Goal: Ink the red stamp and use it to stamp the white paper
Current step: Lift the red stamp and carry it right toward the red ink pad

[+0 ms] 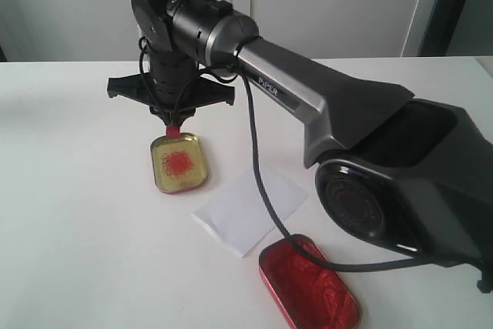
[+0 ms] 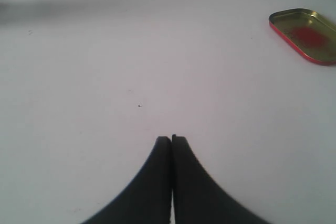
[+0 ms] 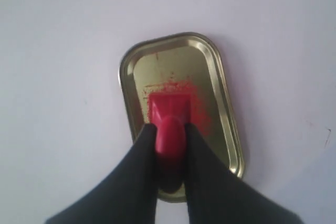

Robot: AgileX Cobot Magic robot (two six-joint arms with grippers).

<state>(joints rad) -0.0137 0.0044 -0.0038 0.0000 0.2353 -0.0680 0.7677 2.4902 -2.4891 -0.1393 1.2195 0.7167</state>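
Nearest lies the red ink tin (image 1: 308, 287), and just beyond it the white paper (image 1: 239, 213) lies flat on the tabletop (image 1: 77, 252). Farther back and to the left sits the gold tin (image 1: 162, 167). Over it the right pincer (image 3: 170, 127) grasps the red stamp (image 3: 169, 109) by its knob. The left pincer (image 2: 171, 139) is clenched on nothing above bare tabletop.

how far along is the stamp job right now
Done: the red stamp is picked up, clamped in the right gripper. In hand: inking, with its base in the air above the red-smeared gold tin. Left: the white paper shows no print in the exterior view, so stamping is still to do. The left gripper is shut and holds nothing.
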